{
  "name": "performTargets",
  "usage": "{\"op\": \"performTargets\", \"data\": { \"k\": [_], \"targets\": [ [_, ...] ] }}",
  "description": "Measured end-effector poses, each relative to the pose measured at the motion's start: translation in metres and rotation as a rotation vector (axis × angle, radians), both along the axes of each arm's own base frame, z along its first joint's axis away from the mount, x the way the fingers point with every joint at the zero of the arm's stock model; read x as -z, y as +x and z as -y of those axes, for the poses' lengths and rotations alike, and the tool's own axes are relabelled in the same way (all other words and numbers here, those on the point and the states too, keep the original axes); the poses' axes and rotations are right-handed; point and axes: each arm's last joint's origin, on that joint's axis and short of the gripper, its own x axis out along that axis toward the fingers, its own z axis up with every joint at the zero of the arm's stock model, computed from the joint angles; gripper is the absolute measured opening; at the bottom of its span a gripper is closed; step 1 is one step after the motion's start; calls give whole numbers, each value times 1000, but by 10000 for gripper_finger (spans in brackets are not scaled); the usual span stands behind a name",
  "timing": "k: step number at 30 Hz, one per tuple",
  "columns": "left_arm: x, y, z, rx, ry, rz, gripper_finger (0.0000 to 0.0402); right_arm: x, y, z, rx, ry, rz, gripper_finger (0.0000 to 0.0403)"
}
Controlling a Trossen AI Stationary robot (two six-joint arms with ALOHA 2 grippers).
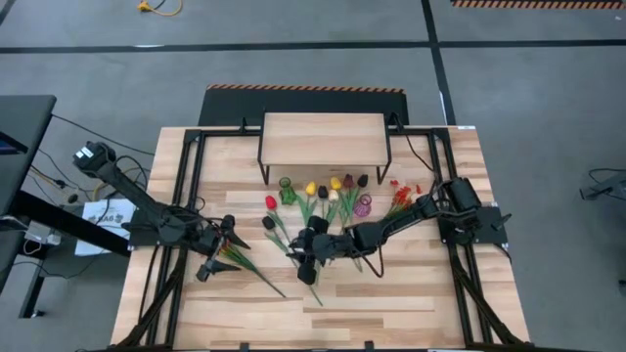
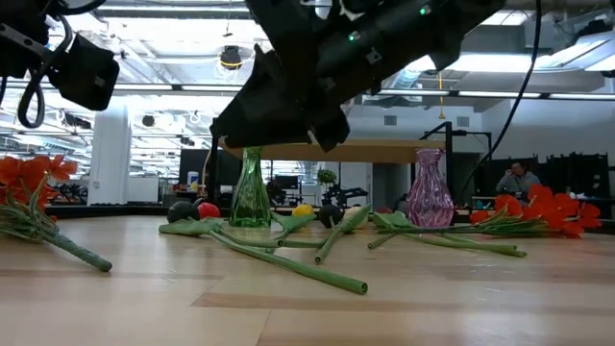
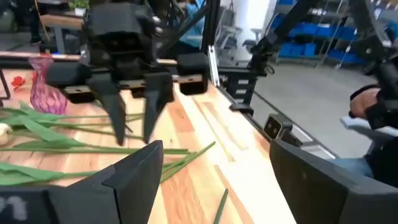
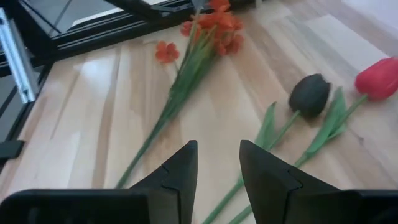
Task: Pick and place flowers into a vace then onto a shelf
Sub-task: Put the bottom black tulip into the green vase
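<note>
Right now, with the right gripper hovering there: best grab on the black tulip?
Take the black tulip by its bare green stem just below the head, from straight above with fingers across the stem. It lies flat on the table; the right gripper is open nearby.

Near surface (image 1: 391,308): bare, passable. Before shelf (image 1: 323,139): flowers (image 1: 323,210), seemingly two vases (image 1: 288,192), crowd approach.

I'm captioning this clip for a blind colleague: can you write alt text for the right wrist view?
The right gripper, its two dark fingers open and holding nothing, hovers over the wooden tabletop above green flower stems. Ahead lie a spray of small red-orange blossoms, a black tulip and a red tulip, all flat on the planks.
</note>
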Motion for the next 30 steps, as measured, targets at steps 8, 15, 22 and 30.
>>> {"op": "performTargets", "data": {
  "k": [8, 15, 22, 30],
  "targets": [
    [-5, 7, 5, -26, 31, -108, 284, 0, 4, 15, 27, -2, -4, 113],
    [-2, 9, 6, -29, 37, -116, 284, -11, 6, 2, 63, -73, -21, 113],
    [-3, 9, 6, -30, 28, -117, 284, -47, 14, -7, 21, -126, -226, 113],
    [-2, 9, 6, -31, 21, -120, 284, -55, 15, 0, -54, -75, -312, 113]
  ]
}}
